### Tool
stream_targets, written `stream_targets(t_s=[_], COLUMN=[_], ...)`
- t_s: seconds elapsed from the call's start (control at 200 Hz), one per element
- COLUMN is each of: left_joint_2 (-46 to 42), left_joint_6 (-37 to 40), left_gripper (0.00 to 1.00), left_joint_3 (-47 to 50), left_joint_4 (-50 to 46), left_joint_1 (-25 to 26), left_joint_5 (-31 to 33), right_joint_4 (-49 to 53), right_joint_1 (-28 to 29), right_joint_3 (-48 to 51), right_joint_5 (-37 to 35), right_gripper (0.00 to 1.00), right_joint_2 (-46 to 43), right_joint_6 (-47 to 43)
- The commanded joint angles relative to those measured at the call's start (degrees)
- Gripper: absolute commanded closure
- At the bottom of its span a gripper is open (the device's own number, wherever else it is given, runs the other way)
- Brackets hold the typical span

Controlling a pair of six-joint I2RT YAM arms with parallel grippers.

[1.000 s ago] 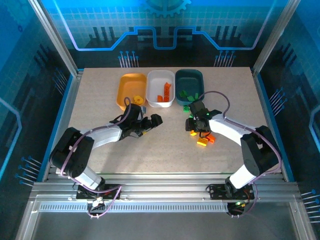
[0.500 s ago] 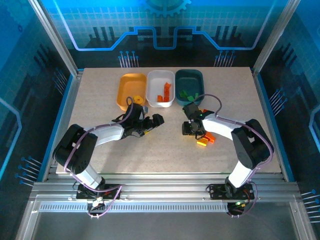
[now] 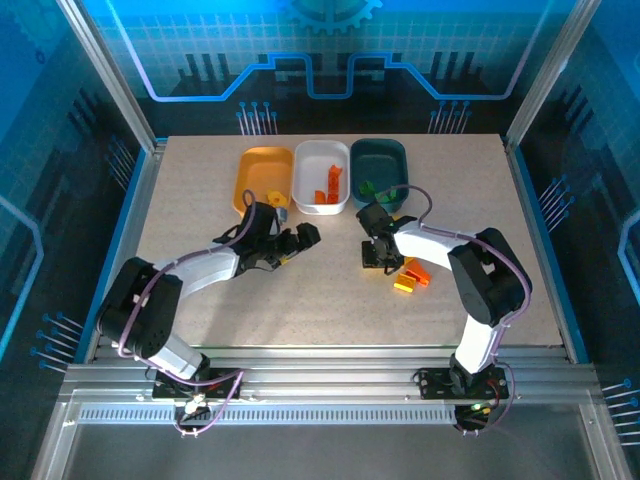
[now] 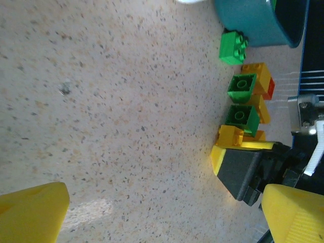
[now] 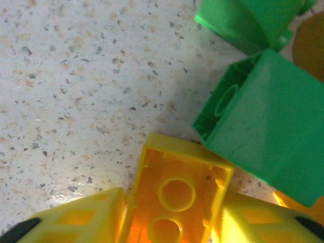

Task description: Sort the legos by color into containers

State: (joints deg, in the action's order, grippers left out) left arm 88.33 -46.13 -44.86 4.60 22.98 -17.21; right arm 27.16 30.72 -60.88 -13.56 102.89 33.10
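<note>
My right gripper (image 5: 172, 205) is shut on a yellow lego (image 5: 177, 187), whose hollow underside faces the wrist camera; a yellow finger presses each of its sides. Two green legos (image 5: 268, 126) lie just beyond it on the table. From above, the right gripper (image 3: 374, 256) is low over the table, in front of the teal container (image 3: 380, 163). My left gripper (image 3: 300, 240) stands wide open and holds nothing, in front of the orange-yellow container (image 3: 260, 178). The white container (image 3: 322, 172) holds orange-red legos.
Loose yellow (image 3: 404, 286) and orange-red (image 3: 420, 277) legos lie right of the right gripper. In the left wrist view several green legos (image 4: 242, 87) and yellow legos (image 4: 260, 76) line up beside the teal container (image 4: 253, 23).
The right gripper slid a little left across the table and its fingers closed onto the yellow lego. The left arm shifted slightly back, its gripper still wide open.
</note>
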Motion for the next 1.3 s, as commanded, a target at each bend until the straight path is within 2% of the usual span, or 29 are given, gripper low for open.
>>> stream_targets(t_s=[0.0, 0.07, 0.14, 0.265, 0.34, 0.42, 0.54, 0.605, 0.685, 0.87, 1.081, 1.156, 1.231, 1.296], left_joint_2=[-3.45, -6.21, -10.0, -17.49, -20.61, -21.96, -19.86, -17.67, -15.3, -15.94, -17.65, -18.39, -19.14, -19.64], left_joint_6=[2.16, 2.05, 1.23, -3.46, -6.72, -10.75, -13.79, -13.09, -11.25, -10.59, -8.68, -8.68, -9.11, -9.37], left_gripper=[0.01, 0.01, 0.01, 0.01, 0.01, 0.01, 0.01, 0.01, 0.01, 0.01, 0.01, 0.01, 0.01, 0.01], left_joint_3=[-0.45, 0.66, 2.71, 7.55, 11.53, 15.56, 17.94, 16.53, 13.98, 14.92, 16.35, 16.98, 17.48, 17.72], left_joint_4=[-2.48, -3.43, -4.32, -7.98, -8.49, -6.48, -3.24, -4.03, -6.09, -5.48, -5.79, -4.29, -2.79, -1.35], left_joint_1=[-2.06, -4.09, -6.91, -14.18, -18.18, -21.14, -22.32, -22.37, -22.37, -22.37, -22.37, -22.29, -22.28, -22.19], left_joint_5=[0.92, 1.74, 3.53, 8.74, 10.83, 10.96, 6.13, 2.37, -1.05, -3.39, -5.08, -5.71, -6.14, -6.7], right_joint_4=[-2.89, -3.12, -3.26, -3.91, -5.37, -6.14, -7.66, -8.8, -5.95, 2.81, 7.45, 7.23, 7.52, 8.25], right_joint_1=[1.36, 2.5, 3.26, 4.47, 5.24, 6.65, 8.46, 8.63, 9.13, 9.01, 9.41, 9.37, 9.19, 9.15], right_joint_3=[-1.58, -1.17, -0.95, -1.58, -4.14, -10.21, -21.25, -27.66, -38.07, -59.84, -74.69, -77.72, -80.77, -82.28], right_joint_5=[-1.46, -1.24, 1.99, 6.68, 9.92, 13.14, 12.88, 15.7, 14.55, 14.26, 13.68, 13.01, 12.51, 13.54], right_gripper=[0.64, 0.68, 0.68, 0.69, 0.69, 0.68, 0.68, 0.68, 0.68, 0.68, 0.67, 0.59, 0.38, 0.31], right_joint_2=[0.17, -1.43, -3.79, -8.45, -7.75, -2.86, 5.32, 10.11, 16.68, 30.86, 40.68, 42.69, 44.29, 44.46], right_joint_6=[0.04, -0.12, -0.24, -0.32, -0.7, -2.79, -7.05, -8.94, -11.8, -14.97, -15.88, -15.83, -15.36, -14.85])
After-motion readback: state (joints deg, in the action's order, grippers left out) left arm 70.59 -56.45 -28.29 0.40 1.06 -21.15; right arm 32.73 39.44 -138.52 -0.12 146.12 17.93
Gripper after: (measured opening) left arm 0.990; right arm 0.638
